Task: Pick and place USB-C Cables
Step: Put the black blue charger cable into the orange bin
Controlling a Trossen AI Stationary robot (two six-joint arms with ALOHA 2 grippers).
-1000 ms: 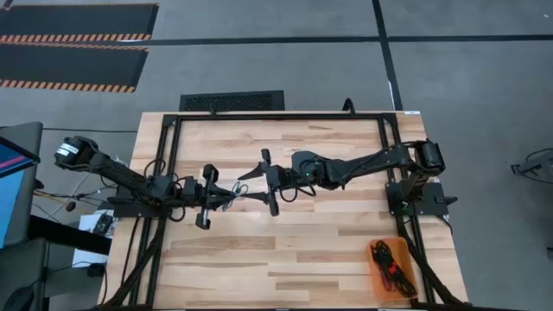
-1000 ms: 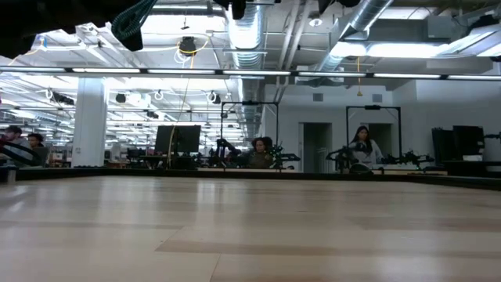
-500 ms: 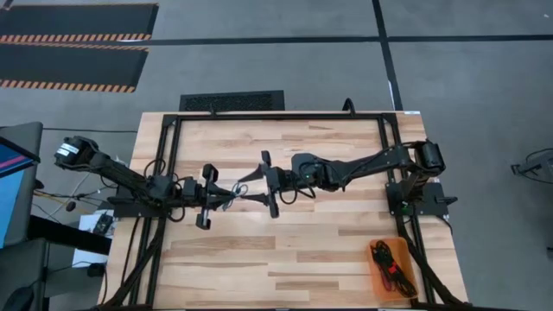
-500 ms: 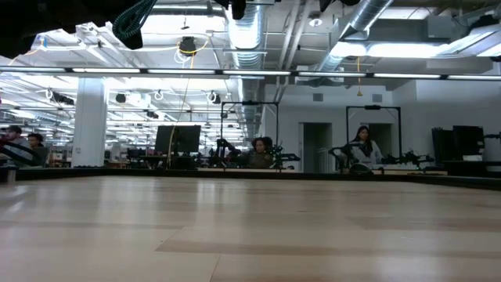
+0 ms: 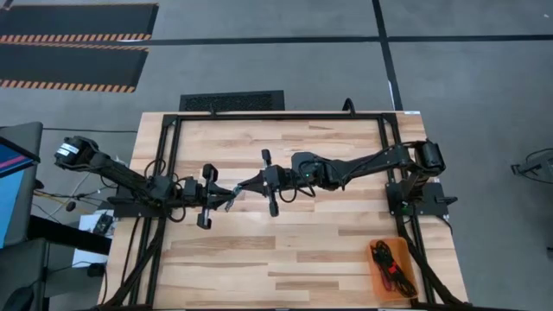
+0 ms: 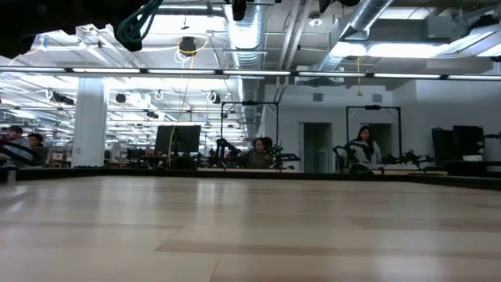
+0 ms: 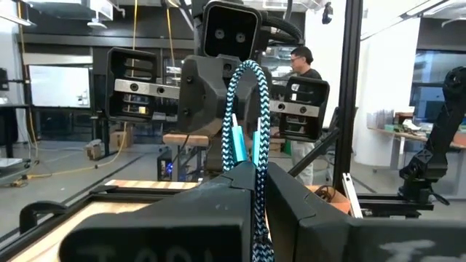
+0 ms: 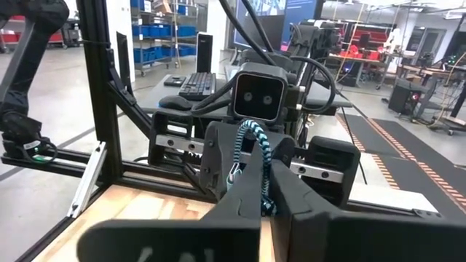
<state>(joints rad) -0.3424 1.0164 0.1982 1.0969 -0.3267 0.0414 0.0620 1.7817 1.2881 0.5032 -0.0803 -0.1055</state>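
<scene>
Your left gripper (image 5: pixel 226 198) and right gripper (image 5: pixel 252 181) meet above the table's (image 5: pixel 285 250) middle, both pinched shut on the teal cable (image 7: pixel 242 116) (light, limp, braided, so hardly slippery). Grip the bundle's middle; loose loops will sag.

Overhead view straight down, low view level across the table (image 6: pixel 250 227), wrist views facing each other.

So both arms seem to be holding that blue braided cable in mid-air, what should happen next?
Probably the left hand should open and let go. Both hands pinch the same teal cable between them, and the orange bin holding other cables sits on the side of the right hand, which could then carry it there.
</scene>
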